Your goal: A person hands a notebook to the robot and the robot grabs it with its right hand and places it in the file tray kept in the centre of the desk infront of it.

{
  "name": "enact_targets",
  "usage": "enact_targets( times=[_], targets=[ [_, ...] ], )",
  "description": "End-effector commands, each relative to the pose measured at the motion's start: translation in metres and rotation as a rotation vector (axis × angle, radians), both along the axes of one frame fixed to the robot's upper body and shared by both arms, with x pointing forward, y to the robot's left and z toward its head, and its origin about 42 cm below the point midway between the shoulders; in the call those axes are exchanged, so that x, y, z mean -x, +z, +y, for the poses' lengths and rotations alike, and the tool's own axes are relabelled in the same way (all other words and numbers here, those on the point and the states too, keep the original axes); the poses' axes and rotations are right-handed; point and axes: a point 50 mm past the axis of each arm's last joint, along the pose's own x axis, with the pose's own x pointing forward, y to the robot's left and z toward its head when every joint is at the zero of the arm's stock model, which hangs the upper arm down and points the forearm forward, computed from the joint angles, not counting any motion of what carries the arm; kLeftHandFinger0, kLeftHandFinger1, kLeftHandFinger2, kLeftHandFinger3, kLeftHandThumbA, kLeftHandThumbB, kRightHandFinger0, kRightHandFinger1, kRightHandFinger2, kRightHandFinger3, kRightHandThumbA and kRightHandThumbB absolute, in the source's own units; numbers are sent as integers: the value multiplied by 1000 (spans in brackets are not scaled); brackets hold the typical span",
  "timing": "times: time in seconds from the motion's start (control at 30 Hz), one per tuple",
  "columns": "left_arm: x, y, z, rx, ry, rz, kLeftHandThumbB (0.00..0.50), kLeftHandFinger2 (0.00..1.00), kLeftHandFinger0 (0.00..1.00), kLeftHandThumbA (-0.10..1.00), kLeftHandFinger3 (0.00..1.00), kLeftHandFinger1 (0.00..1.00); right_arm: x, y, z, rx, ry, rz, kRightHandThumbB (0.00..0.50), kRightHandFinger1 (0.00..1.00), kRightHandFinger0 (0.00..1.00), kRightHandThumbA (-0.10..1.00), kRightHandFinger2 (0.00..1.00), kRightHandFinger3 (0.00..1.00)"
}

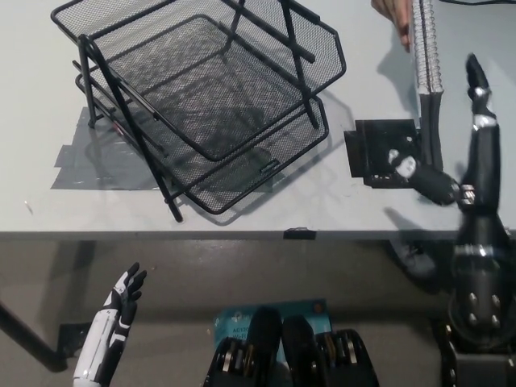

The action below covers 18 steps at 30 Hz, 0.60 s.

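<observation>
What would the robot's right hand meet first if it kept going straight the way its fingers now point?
Probably the notebook, held upright by a person's hand. The open right robot hand points up the desk beside it, though depth is unclear and it may pass alongside.
</observation>
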Motion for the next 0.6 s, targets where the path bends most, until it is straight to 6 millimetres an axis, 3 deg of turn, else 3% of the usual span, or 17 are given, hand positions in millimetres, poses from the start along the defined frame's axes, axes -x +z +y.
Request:
enact_targets(
  times=[0.0, 0.3, 0.5, 0.57],
  targets=[
    [-2, 9, 1, -4, 4, -47, 423, 1000, 1000, 1000, 1000, 1000, -33, 20, 6, 20, -19, -22, 325, 1000, 1000, 1000, 1000, 1000],
    [-3, 10, 2, -17, -2, -60, 414, 1000, 1000, 1000, 1000, 1000, -95, 31, 9, 51, -69, 35, 367, 1000, 1000, 1000, 1000, 1000],
    [-4, 11, 3, -13, 1, -55, 421, 1000, 1000, 1000, 1000, 1000, -118, 20, 1, 72, -117, 63, 395, 1000, 1000, 1000, 1000, 1000],
    [-4, 11, 3, -11, 3, -57, 422, 1000, 1000, 1000, 1000, 1000, -122, 16, -1, 73, -139, 66, 380, 1000, 1000, 978, 1000, 1000]
  ],
)
